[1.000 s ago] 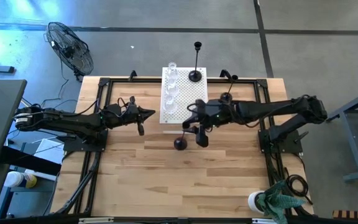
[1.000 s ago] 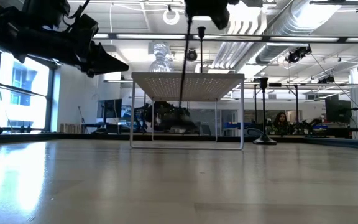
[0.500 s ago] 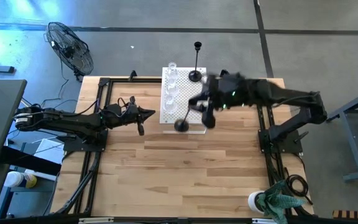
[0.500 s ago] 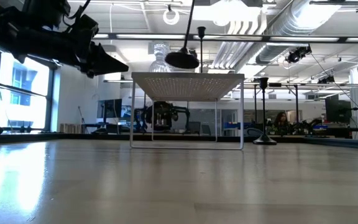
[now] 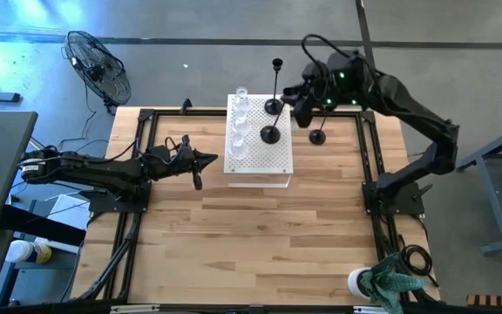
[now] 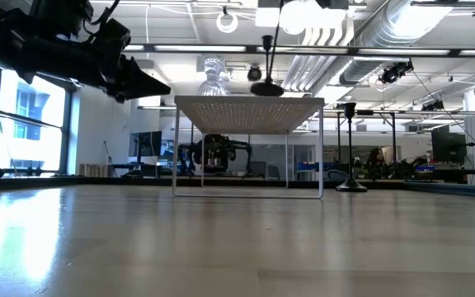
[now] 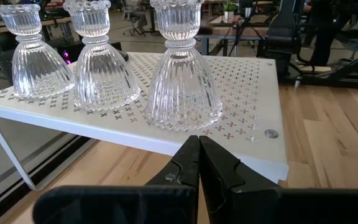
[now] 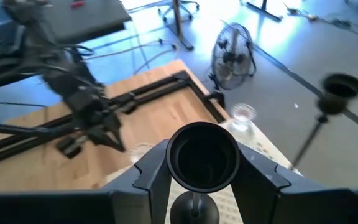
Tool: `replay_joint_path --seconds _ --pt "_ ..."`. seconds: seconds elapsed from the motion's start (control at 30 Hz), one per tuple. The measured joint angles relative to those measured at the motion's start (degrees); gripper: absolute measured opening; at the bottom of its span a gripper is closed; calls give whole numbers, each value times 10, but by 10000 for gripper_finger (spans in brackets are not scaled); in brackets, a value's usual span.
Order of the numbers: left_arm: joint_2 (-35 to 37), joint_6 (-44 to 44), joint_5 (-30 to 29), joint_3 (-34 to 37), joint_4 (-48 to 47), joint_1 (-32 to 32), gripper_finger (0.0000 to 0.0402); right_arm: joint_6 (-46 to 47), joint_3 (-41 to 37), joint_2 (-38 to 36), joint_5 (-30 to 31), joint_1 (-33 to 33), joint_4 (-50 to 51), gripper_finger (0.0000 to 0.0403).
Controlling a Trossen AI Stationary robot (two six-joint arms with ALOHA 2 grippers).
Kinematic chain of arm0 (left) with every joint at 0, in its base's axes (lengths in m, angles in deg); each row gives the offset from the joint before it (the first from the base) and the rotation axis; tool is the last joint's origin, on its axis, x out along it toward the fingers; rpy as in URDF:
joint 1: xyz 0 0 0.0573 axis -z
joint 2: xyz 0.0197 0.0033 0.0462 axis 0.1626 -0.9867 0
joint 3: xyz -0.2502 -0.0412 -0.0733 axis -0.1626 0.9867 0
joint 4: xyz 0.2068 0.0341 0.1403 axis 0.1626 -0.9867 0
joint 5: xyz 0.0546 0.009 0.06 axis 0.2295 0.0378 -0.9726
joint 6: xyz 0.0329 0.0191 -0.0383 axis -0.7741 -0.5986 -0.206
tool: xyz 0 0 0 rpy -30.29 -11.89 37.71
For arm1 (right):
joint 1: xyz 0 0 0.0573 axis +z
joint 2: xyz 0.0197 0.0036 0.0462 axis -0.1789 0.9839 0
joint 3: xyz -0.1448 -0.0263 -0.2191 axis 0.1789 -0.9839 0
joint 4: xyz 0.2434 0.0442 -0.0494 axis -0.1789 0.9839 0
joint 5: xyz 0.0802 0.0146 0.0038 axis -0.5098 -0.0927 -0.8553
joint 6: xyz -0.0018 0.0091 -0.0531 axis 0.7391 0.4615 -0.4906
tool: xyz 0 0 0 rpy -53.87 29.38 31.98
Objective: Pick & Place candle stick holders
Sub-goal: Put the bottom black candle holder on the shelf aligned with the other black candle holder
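A robotics lab or workshop in an open industrial hall: exposed ducts [image 6: 402, 33] and pipes run under the ceiling, the concrete floor [image 5: 199, 61] is bare, a standing fan [image 5: 98, 70] sits beside the wooden surface [image 5: 251, 235], and workstations with monitors [image 6: 448, 144] fill the background.

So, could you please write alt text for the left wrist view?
Three clear glass candle holders stand in a row on a white perforated board raised above the wooden table. The left gripper, fingers closed together, points at the nearest holder without touching it.
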Motion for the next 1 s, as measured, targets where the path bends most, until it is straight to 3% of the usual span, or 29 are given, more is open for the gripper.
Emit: replay_joint_path --seconds 0.4,1.0 --pt "0 0 0 0 3 0 1 -17 -25 11 -42 -93 -20 134" --pt "0 0 0 0 1 0 1 -49 -24 48 -46 -99 -25 134"
